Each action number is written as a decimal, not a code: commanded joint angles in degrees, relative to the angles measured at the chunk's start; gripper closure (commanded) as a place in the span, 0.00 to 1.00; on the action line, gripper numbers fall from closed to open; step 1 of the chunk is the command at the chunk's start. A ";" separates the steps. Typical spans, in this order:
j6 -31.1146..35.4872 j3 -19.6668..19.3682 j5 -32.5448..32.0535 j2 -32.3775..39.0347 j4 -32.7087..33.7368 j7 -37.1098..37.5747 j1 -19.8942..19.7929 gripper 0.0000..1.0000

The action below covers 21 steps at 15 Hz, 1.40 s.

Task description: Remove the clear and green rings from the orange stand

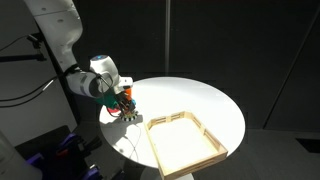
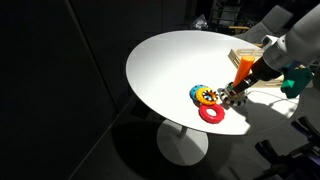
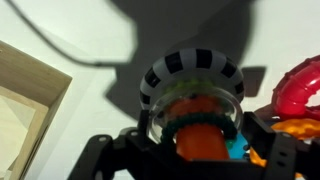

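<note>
Wrist view: ribbed clear ring (image 3: 190,66) encircles the rounded orange stand (image 3: 200,143).

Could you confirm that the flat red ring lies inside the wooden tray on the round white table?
Not inside: an exterior view shows the flat red ring lying on the bare top of the round white table, outside the wooden tray.

A round white table (image 2: 170,65) stands amid dark surroundings.
</note>
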 commanded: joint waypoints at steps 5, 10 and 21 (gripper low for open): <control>-0.22 -6.01 0.03 -2.25 -0.39 0.04 7.00 0.34; -1.36 -9.64 0.14 -5.91 -0.89 0.19 10.42 0.34; -5.17 -21.75 -1.51 -14.68 -0.51 1.03 19.83 0.34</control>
